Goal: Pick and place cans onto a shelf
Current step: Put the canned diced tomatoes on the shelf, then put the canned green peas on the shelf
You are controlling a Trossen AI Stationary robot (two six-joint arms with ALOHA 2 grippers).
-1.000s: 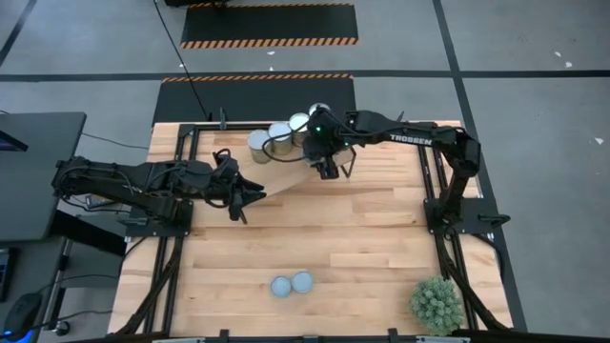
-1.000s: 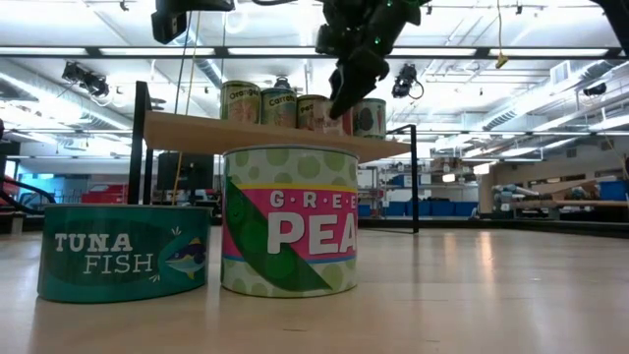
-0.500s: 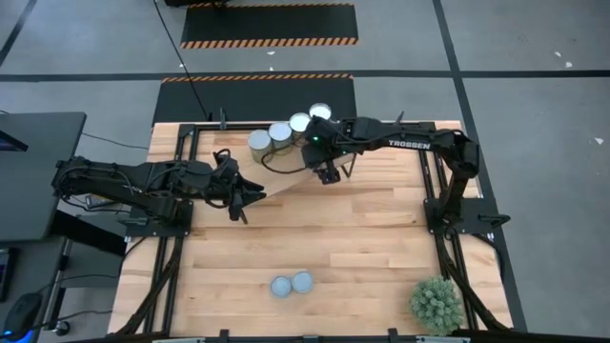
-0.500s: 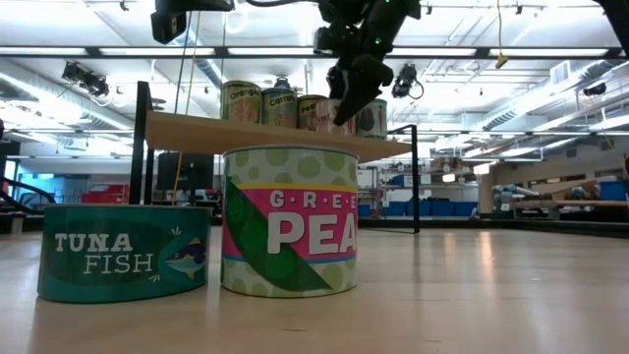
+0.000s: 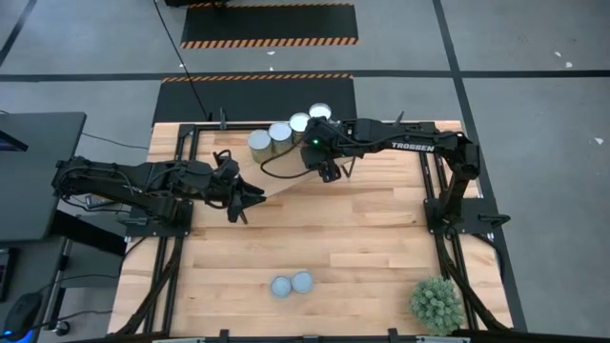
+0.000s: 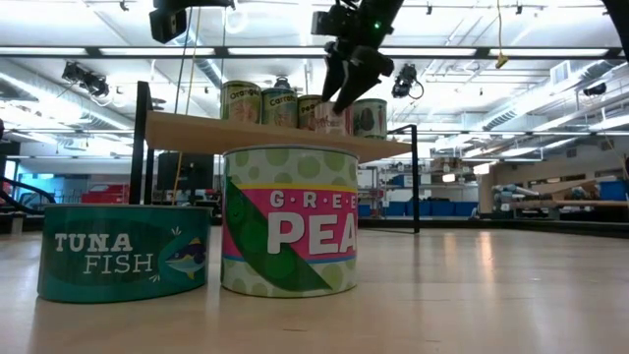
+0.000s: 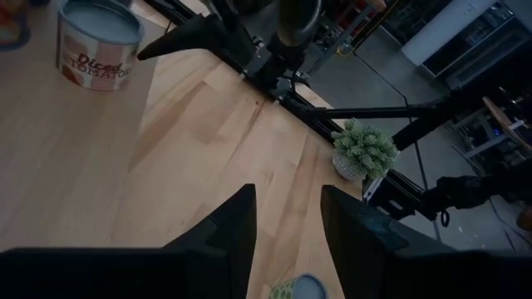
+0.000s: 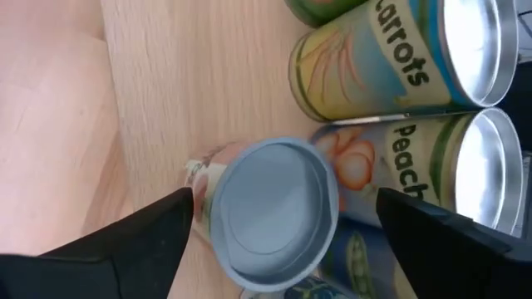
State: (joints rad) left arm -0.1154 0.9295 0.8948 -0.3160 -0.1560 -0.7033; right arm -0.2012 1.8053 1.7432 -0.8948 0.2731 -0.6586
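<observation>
The shelf (image 5: 276, 177), a tilted light board on black legs, stands at the table's far middle. Several white-topped cans (image 5: 279, 132) stand in a row along its far edge. A small blue-grey-topped can (image 8: 270, 212) stands upright on the board in front of them and also shows in the low view (image 6: 329, 116). My right gripper (image 8: 284, 199) is open above it, one finger to each side, touching nothing. My left gripper (image 5: 250, 197) is partly open and empty by the shelf's near left corner. Two blue-grey-topped cans (image 5: 292, 284) stand on the table near its front edge.
A green spiky potted plant (image 5: 437, 303) stands at the table's near right corner. Black frame rails (image 5: 181, 171) run along the table's left and right sides. Bare wood lies between the shelf and the two front cans.
My right gripper has gone up from the shelf, over the small can. The can has stayed upright on the board.
</observation>
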